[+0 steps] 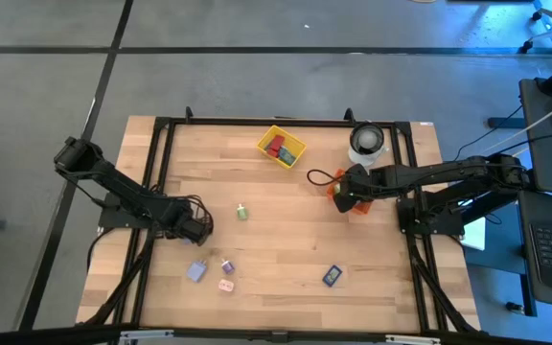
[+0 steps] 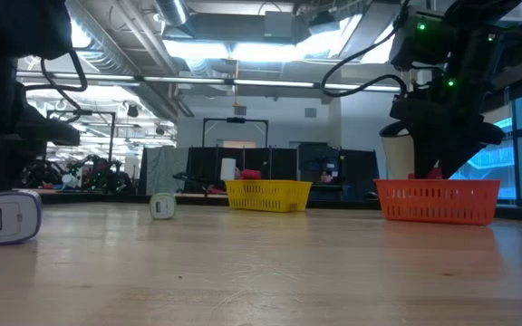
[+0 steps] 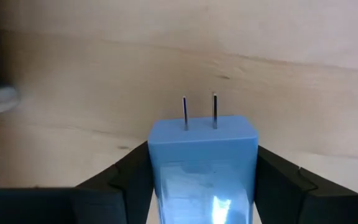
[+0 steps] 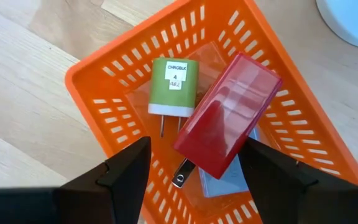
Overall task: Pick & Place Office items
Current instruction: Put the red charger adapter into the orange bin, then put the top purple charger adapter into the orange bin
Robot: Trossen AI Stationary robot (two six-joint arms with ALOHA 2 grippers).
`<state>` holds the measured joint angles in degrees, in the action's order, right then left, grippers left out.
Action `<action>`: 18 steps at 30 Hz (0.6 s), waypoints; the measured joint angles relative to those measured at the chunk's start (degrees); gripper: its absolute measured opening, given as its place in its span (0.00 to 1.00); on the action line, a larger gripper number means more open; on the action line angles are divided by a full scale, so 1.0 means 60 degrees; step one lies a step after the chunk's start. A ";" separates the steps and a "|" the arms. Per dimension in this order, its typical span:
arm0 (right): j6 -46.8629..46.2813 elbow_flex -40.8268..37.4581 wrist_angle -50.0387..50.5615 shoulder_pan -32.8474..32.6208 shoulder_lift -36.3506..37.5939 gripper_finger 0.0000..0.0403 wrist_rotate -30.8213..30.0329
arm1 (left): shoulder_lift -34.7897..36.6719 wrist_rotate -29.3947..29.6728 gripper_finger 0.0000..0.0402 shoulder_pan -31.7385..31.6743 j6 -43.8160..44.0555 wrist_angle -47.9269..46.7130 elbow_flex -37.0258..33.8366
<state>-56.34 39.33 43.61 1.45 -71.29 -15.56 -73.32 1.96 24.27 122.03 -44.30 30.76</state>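
Observation:
My left gripper [image 1: 197, 228] points down at the table's left middle and is shut on a blue plug block [image 3: 204, 162], which the gripper hides in the high view. My right gripper [image 4: 197, 168] hangs open over the orange bin [image 4: 98, 99]. In that bin a red block [image 4: 229, 115] lies tilted beside a green plug [image 4: 174, 87]. Loose on the table are a green piece [image 1: 241, 212], a lavender one [image 1: 196, 271], a small purple one, a small pink one [image 1: 226, 285] and a dark blue one [image 1: 332, 276]. My left gripper pinches the blue block's two opposite sides [image 3: 157, 174] between its two fingers [image 3: 126, 183], coming from above and pointing down. The block's two metal prongs [image 3: 199, 112] stick out level past the fingers. Whether the block still rests on the wood, I cannot tell.
A yellow bin [image 1: 281, 146] holding red pieces stands at the far middle. A white round container [image 1: 367, 142] stands beside the orange bin [image 1: 338, 192]. A black frame [image 1: 286, 122] runs around the wooden top, and bare wood lies in the middle.

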 joint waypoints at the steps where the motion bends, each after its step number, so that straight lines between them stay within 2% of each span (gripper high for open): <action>1: 0.0000 0.0000 -0.0012 0.0000 0.0000 0.60 0.0001 | -0.0003 0.0000 0.52 0.0000 -0.0102 0.0048 0.0028; 5: 0.0000 0.0000 -0.0152 0.0000 0.0000 0.60 0.0001 | -0.0011 0.0406 0.52 0.0000 -0.0591 0.0332 0.0294; 10: 0.0000 0.0000 -0.0386 0.0000 0.0000 0.60 0.0028 | -0.0011 0.1698 0.54 -0.0128 -0.1954 0.0867 0.0965; 15: -0.0010 0.0000 -0.0690 0.0000 0.0000 0.60 0.0031 | -0.0009 0.3296 0.54 -0.0724 -0.3971 0.1511 0.1877; 18: -0.0015 0.0000 -0.0848 0.0000 0.0001 0.60 0.0034 | -0.0010 0.3889 0.54 -0.1251 -0.5618 0.2002 0.2441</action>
<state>-56.42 39.33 38.52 1.45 -71.28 -15.35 -73.38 25.29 16.77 88.32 -32.29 45.41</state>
